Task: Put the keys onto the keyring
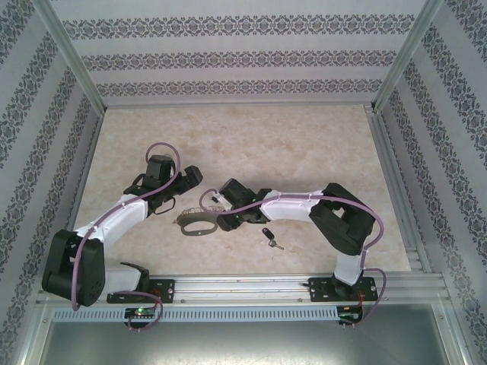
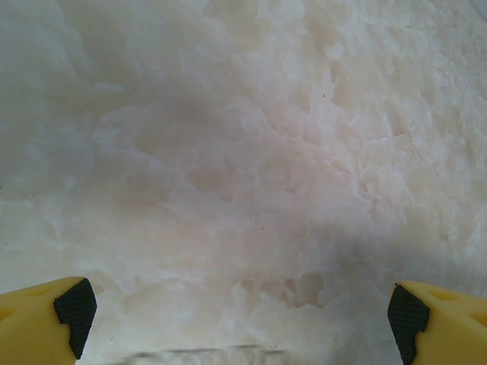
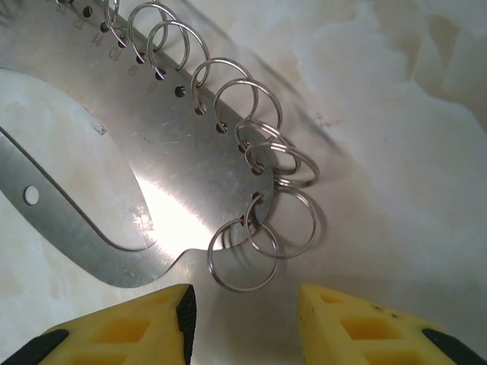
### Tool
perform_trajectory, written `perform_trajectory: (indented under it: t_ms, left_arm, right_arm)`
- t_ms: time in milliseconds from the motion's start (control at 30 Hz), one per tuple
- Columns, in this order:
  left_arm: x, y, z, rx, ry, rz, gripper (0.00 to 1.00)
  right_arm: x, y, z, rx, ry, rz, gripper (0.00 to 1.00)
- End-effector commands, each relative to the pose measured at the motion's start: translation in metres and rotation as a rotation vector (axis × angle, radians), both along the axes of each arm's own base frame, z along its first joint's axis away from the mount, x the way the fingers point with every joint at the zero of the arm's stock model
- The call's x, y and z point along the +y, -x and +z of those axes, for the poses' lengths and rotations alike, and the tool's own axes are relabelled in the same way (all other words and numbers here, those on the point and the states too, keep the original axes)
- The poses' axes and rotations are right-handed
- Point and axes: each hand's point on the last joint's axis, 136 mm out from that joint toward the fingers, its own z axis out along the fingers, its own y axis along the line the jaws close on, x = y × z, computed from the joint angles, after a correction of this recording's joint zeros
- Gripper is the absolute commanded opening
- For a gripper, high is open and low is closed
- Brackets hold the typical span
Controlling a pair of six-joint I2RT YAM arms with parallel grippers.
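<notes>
The keyring [image 1: 196, 222] lies flat on the table between the two arms, a grey metal plate [image 3: 175, 175] with a row of small wire rings [image 3: 245, 263] along one edge. My right gripper [image 3: 243, 319] hangs just short of the end ring, its yellow fingers [image 3: 358, 323] apart with nothing between them. It sits over the keyring's right end [image 1: 218, 204]. The key [image 1: 269, 236], black-headed with a short silver blade, rests on the table right of the keyring, under the right forearm. My left gripper [image 2: 242, 319] stands wide open over bare table, just behind the keyring [image 1: 185, 190].
The marbled tabletop [image 1: 304, 144] stretches toward the back. Patterned walls and a metal frame [image 1: 396, 182] enclose it on three sides. A rail [image 1: 251, 287] carrying both arm bases runs along the near edge.
</notes>
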Motion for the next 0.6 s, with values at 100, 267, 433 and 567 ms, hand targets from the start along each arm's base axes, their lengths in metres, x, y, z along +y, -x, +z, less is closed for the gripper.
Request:
perform_trajectory:
  t_ms: [100, 267, 433, 567]
  left_arm:
    - [-0.006, -0.001, 0.005, 0.001, 0.022, -0.008, 1.0]
    - [-0.006, -0.002, 0.006, -0.002, 0.023, -0.007, 1.0]
    - [-0.007, -0.003, 0.006, 0.0, 0.025, -0.011, 1.0]
    - [-0.008, -0.004, 0.005, 0.001, 0.027, -0.012, 1.0]
  right_arm:
    - [-0.004, -0.01, -0.011, -0.021, 0.068, 0.021, 0.4]
    - [0.001, -0.014, -0.01, -0.028, 0.066, 0.025, 0.39]
    - [0.004, -0.019, -0.009, -0.038, 0.063, 0.021, 0.37]
    - [0.005, -0.022, -0.006, -0.047, 0.057, 0.02, 0.37]
